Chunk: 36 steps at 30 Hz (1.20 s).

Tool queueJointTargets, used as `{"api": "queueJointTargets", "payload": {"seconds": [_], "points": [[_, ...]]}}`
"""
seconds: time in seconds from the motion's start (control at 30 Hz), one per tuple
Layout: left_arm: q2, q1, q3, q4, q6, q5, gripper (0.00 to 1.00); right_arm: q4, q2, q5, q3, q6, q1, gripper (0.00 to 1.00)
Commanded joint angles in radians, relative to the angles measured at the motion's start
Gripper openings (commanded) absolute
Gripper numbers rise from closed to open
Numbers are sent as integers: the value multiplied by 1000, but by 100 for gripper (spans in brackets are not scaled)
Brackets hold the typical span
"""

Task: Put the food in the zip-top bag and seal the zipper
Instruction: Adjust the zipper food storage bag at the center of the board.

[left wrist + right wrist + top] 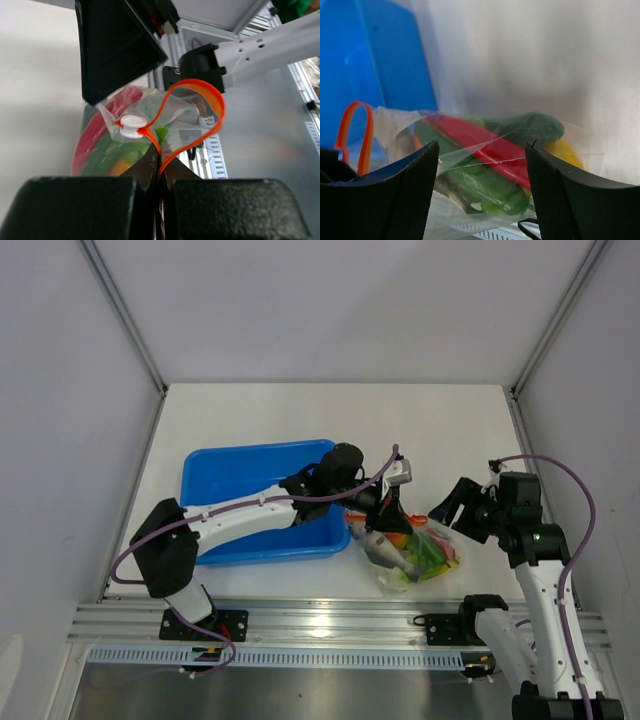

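Top external view: a white tabletop (300, 420) carries a blue tray (235, 465) at centre-left. The left arm (250, 510) stretches across the tray's near side. The zip-top bag (415, 558) lies on the tabletop just off the tray's near right corner, between the two claws.

The left claw (385, 510) sits at the bag's mouth end. The right claw (455, 508) stands just beside the bag on its right, its fingers spread wide and nothing between them.

The right wrist view looks past those parted fingers (415, 170) at the food (480, 142) packed inside the clear plastic. A red chili lies across a dark green cucumber (535, 127), with a yellow piece (565, 150) to the right and a lighter green piece (490, 187) below.

In the left wrist view, the left claw (157, 175) is clamped on the zipper (197, 81), the red-orange strip pinched between its pads. Beyond the pinch the strip bows apart into an open loop. A small white slider (131, 126) rides on the strip at the loop's left.
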Motion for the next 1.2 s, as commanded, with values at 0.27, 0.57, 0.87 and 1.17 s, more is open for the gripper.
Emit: {"api": "queueJointTargets", "payload": {"seconds": [0.27, 0.57, 0.87, 1.17], "points": [[36, 73, 169, 16, 79, 419, 1, 226, -260, -332, -74, -30, -17, 73], [94, 105, 296, -142, 132, 567, 1, 194, -320, -422, -29, -150, 12, 74], [56, 121, 280, -139, 57, 599, 0, 130, -323, -480, 61, -229, 91, 75], [-29, 121, 155, 161, -192, 684, 0, 157, -284, -544, 77, -269, 165, 75]]}}
